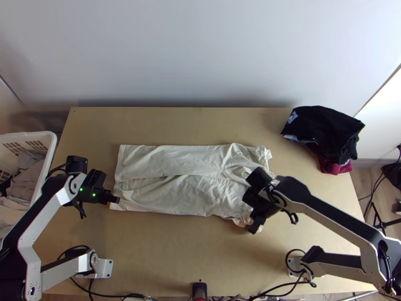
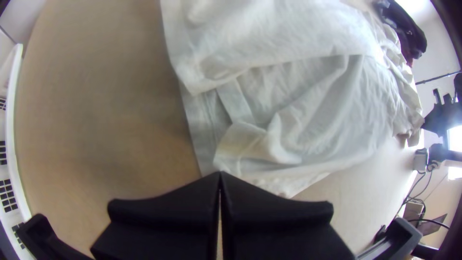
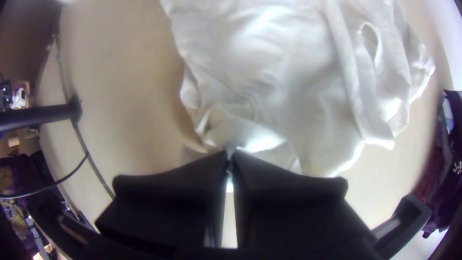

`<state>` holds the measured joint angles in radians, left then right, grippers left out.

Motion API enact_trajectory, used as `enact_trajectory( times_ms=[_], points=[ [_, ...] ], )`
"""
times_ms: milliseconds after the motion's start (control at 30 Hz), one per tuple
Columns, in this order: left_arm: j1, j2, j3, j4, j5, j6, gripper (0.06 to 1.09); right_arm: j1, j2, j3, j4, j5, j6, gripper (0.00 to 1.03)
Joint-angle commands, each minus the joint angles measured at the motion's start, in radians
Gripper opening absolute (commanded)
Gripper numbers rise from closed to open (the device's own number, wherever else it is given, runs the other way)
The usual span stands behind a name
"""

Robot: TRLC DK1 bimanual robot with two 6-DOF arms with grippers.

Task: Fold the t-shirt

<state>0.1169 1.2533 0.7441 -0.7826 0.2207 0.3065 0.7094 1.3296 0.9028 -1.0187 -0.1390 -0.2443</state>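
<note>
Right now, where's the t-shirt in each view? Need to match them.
Top view: t-shirt, wrinkled, across mid-table.
Left wrist view: t-shirt, ahead of the left gripper.
Right wrist view: t-shirt, ahead of the right gripper.
Shared landmark: dark clothes pile, at the table's far right corner.

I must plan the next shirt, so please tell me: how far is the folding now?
Partly done, it seems: the shirt lies as a long, wrinkled strip, with layers overlapping at one end. In hand: the right gripper pinches a bunched edge; the left gripper is closed at a near corner. Left to do, probably: straightening the strip, then folding it shorter.
</note>
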Motion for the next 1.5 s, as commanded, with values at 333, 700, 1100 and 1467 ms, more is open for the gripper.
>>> enact_trajectory(
  times_ms=[333, 700, 1100, 1467],
  points=[
    [0.044, -0.018, 0.158, -0.020, 0.000, -0.009, 0.09, -0.231, -0.021, 0.176, 0.012, 0.003, -0.064, 0.03],
    [0.055, -0.020, 0.264, 0.013, 0.009, -0.037, 0.09, -0.320, 0.059, 0.324, 0.012, 0.003, -0.090, 0.03],
    [0.049, 0.084, 0.376, 0.075, 0.006, -0.058, 0.09, -0.366, 0.220, 0.496, 0.014, 0.004, -0.096, 0.03],
    [0.044, 0.209, 0.457, 0.137, 0.002, -0.070, 0.09, -0.407, 0.405, 0.682, 0.014, 0.004, -0.107, 0.03]
  ],
)
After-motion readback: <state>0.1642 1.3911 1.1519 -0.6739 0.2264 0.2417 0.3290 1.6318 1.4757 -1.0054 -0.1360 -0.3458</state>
